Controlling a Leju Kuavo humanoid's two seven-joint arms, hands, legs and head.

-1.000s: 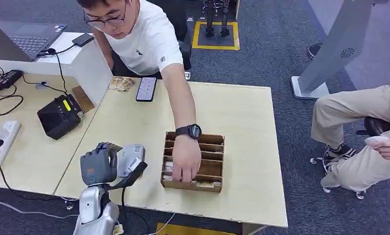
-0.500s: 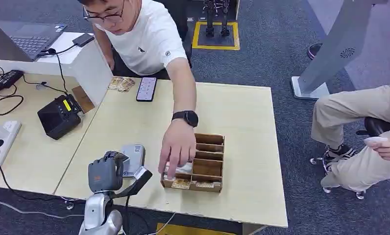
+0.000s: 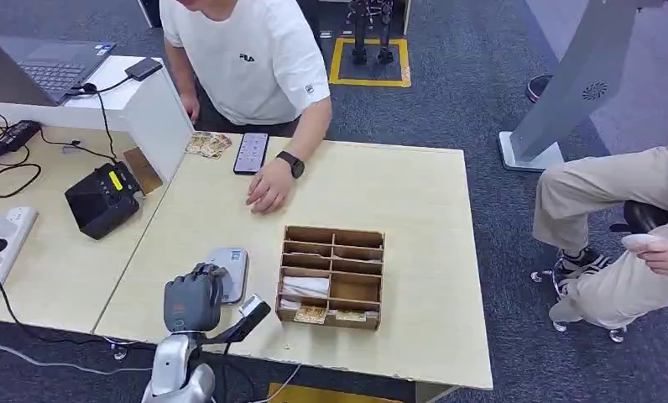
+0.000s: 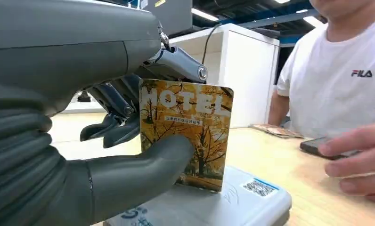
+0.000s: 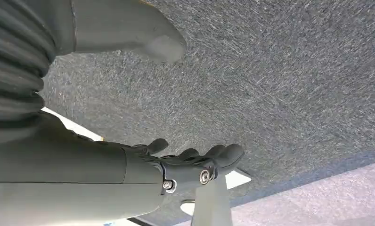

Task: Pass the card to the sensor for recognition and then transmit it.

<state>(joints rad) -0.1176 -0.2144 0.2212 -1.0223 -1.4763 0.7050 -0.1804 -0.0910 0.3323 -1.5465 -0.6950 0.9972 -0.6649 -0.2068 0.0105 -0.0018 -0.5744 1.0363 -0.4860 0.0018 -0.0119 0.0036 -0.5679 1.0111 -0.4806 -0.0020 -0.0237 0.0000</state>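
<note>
Card (image 4: 185, 134) sits in my left hand (image 3: 193, 302) — my thumb (image 4: 143, 165) presses on its front and my dark fingers (image 4: 112, 129) are behind it. It is yellow with trees on it and the word HOTEL at the top. It stands up straight, and its low edge is touching the top of the sensor (image 4: 232, 202), or just above it; I cannot tell which. The sensor is a flat pale grey box with a small sticker on it. It lies near the front edge of the table (image 3: 414, 193), just beside a brown box (image 3: 332, 275) with little slots. Some slots hold cards and one holds a white thing.

My right hand (image 5: 195, 162) hangs over grey carpet. Its fingers are a bit apart and it holds nothing.

A person in a white shirt (image 3: 247, 59) sits at the far side of the table. One hand (image 3: 268, 189) rests on the table with a watch on the wrist, near a phone (image 3: 251, 152). A small pile of cards (image 3: 207, 143) lies by the phone. On the next table — to my left — I see a black machine (image 3: 102, 199) and some cords. A second person's legs (image 3: 616, 218) are off to my right.
</note>
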